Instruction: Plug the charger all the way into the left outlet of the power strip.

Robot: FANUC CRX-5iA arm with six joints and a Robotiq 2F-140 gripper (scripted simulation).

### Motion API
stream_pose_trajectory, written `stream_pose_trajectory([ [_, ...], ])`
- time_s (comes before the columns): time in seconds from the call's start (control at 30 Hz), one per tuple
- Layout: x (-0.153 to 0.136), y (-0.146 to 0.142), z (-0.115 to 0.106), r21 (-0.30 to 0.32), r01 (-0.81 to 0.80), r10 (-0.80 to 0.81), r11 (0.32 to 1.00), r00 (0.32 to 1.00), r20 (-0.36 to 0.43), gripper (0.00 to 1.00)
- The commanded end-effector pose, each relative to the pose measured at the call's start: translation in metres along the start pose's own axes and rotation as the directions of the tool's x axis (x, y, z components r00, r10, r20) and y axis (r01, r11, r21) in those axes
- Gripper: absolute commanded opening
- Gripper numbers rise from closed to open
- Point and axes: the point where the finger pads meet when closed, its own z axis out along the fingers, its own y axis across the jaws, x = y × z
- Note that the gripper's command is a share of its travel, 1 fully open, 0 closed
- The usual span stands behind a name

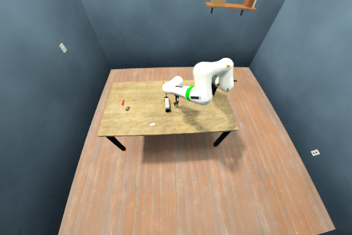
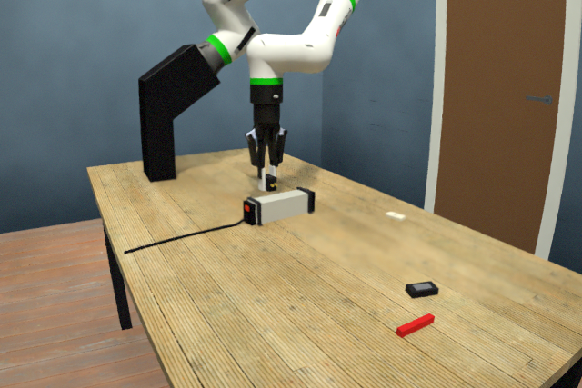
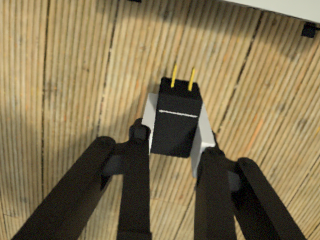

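My gripper is shut on the black charger. Its two yellow prongs point sideways, towards the power strip. The white power strip lies on the wooden table with black end caps, a red switch at its left end in the exterior view and a black cord trailing off. In the wrist view only a pale edge of the strip shows at the top right. The charger hangs just above the table, behind the strip in the exterior view. The outlets are hidden.
A small white block, a black device and a red bar lie on the table away from the strip. The black robot pedestal stands at the table's back corner.
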Motion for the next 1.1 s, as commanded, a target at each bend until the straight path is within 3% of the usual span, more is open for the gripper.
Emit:
stream_pose_trajectory([
  [0.0, 0.0, 0.0, 0.001, -0.002, -0.008, 0.008, 1.0, 1.0, 0.006, 0.1],
  [1.07, 0.001, -0.001, 0.03, -0.002, -0.008, 0.008, 1.0, 1.0, 0.006, 0.1],
])
